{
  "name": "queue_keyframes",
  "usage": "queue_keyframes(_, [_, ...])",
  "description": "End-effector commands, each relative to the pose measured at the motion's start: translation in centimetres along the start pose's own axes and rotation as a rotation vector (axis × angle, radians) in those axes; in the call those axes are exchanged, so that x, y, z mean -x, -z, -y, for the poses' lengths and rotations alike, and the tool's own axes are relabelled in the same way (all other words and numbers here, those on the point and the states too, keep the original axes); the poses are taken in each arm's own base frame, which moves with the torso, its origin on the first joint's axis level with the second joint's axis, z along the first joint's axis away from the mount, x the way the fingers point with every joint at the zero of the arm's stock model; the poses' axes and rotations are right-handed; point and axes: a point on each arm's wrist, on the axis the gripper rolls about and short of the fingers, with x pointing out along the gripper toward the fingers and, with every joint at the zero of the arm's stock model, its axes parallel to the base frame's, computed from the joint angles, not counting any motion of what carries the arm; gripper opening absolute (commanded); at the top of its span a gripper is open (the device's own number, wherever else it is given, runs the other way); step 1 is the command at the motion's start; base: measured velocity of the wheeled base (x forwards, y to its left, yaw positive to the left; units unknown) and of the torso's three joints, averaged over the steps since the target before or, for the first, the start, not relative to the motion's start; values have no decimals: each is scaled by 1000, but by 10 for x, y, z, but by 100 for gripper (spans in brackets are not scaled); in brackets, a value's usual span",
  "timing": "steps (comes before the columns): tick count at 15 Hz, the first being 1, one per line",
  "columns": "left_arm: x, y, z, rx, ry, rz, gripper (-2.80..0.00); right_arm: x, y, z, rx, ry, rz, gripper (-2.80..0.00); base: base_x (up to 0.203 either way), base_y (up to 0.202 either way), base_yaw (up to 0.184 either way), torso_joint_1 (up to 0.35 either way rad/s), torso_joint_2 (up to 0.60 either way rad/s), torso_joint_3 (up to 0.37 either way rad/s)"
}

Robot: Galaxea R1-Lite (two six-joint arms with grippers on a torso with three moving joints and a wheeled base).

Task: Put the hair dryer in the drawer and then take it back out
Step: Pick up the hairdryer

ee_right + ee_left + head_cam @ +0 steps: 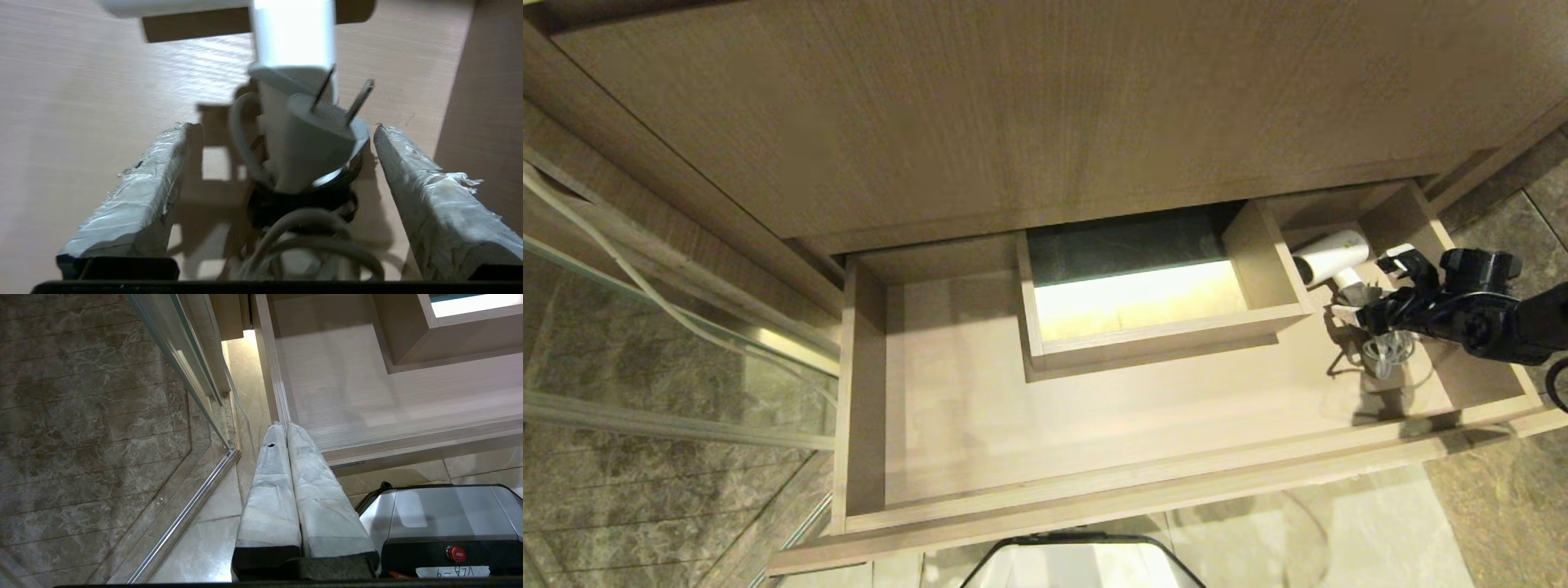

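The robot's base [1082, 563] is seen nearest, just before the flat front of the pulled-out drawer [1094, 498]; the left gripper [286, 426] is held outside the drawer's left front corner, above the stone floor [81, 416] beside a glass panel [188, 367], its taped fingers [269, 490] pressed together on nothing; farther in, at the drawer's right end, the right gripper [1372, 286] is seen with its fingers [135, 196] spread wide apart, nothing being clamped; between them the plug [322, 139] and coiled cord [1388, 351] are found; the hair dryer [1331, 257] lies on the drawer floor beyond, beside the walled cut-out [1135, 343], under the vanity top [1013, 114]
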Motion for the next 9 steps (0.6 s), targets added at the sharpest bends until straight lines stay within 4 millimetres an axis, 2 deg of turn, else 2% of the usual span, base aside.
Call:
queue_keyframes(1, [0, 0, 0, 1, 0, -1, -280, -8, 13, -5, -3, -12, -15, -280, 0, 0, 0, 0, 0, 0])
queue_keyframes(4, [0, 0, 0, 1, 0, -1, -280, -8, 12, -5, 6, -2, -17, -280, 0, 0, 0, 0, 0, 0])
queue_keyframes(7, [0, 0, 0, 1, 0, -1, -280, -1, 1, -5, 12, 21, -19, -280, 0, 0, 0, 0, 0, 0])
queue_keyframes(9, [0, 0, 0, 1, 0, -1, -280, 13, -21, 0, 22, 34, 6, -280, 0, 0, 0, 0, 0, 0])
